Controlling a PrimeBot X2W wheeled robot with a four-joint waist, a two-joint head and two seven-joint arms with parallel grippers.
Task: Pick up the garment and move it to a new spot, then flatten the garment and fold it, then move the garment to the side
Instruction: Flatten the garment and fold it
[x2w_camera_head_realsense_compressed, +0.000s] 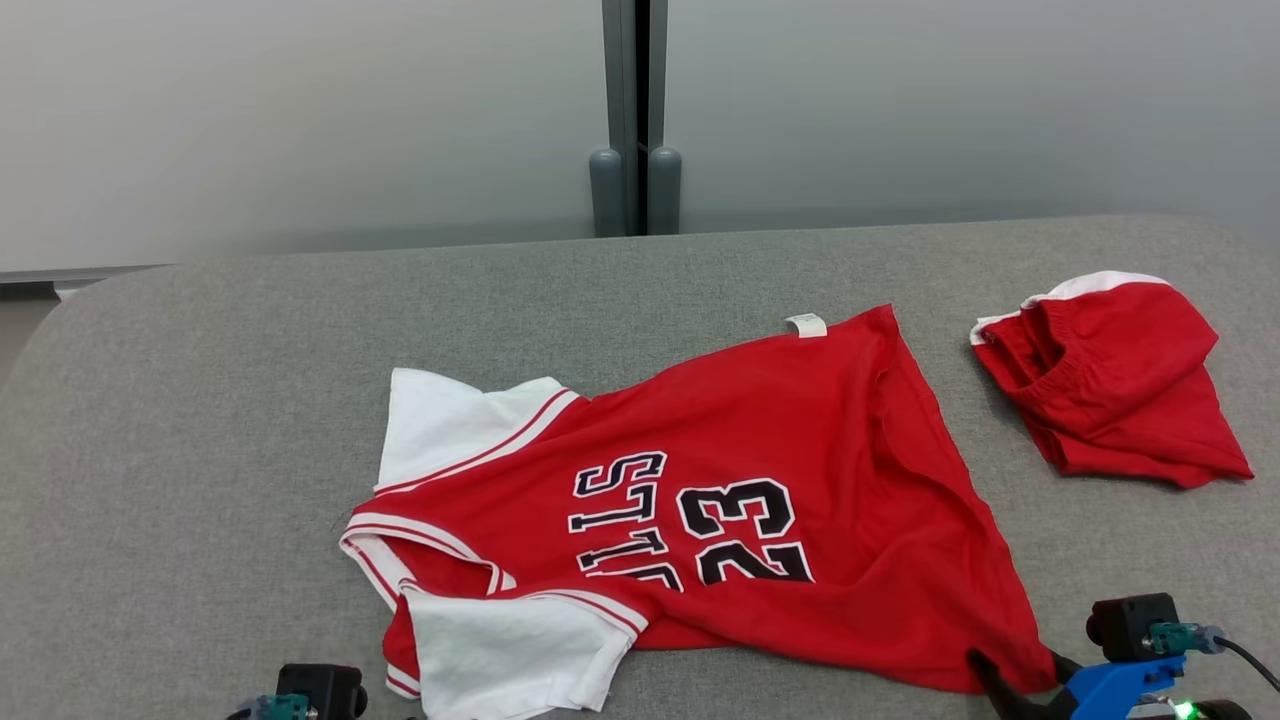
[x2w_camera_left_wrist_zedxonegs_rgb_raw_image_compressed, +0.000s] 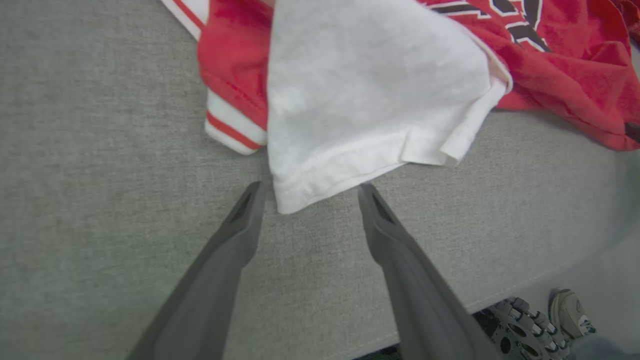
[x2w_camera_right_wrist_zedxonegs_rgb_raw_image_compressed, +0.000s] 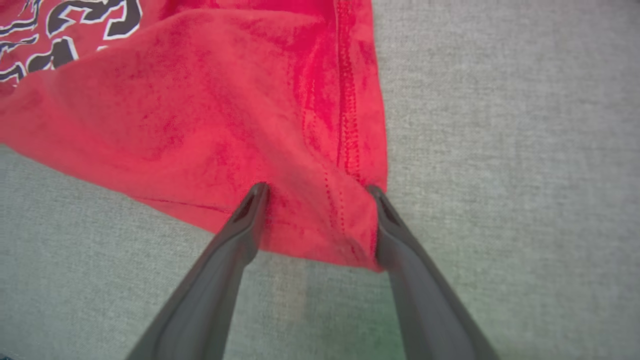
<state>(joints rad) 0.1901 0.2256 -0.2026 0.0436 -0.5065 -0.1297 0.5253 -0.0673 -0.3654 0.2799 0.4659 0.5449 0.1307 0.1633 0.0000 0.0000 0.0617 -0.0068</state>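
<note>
The garment (x2w_camera_head_realsense_compressed: 760, 440) is a red jersey with white sleeves and black "23" lettering, lying spread and slightly rumpled on the grey padded table (x2w_camera_head_realsense_compressed: 200, 420). My left gripper (x2w_camera_left_wrist_zedxonegs_rgb_raw_image_compressed: 311, 187) is open just short of the near white sleeve (x2w_camera_left_wrist_zedxonegs_rgb_raw_image_compressed: 360, 100), whose corner reaches between the fingertips. My right gripper (x2w_camera_right_wrist_zedxonegs_rgb_raw_image_compressed: 317, 187) is open too, and its fingers straddle the jersey's near hem corner (x2w_camera_right_wrist_zedxonegs_rgb_raw_image_compressed: 320, 230), which lies loose between them. In the head view the right gripper (x2w_camera_head_realsense_compressed: 1015, 665) sits at the jersey's lower right corner.
A pair of red shorts (x2w_camera_head_realsense_compressed: 1110, 380) lies bunched at the table's right. Behind the table stand a grey wall and a post (x2w_camera_head_realsense_compressed: 635, 190). Past the table's near edge, the left wrist view shows a shoe (x2w_camera_left_wrist_zedxonegs_rgb_raw_image_compressed: 570, 312) on the floor.
</note>
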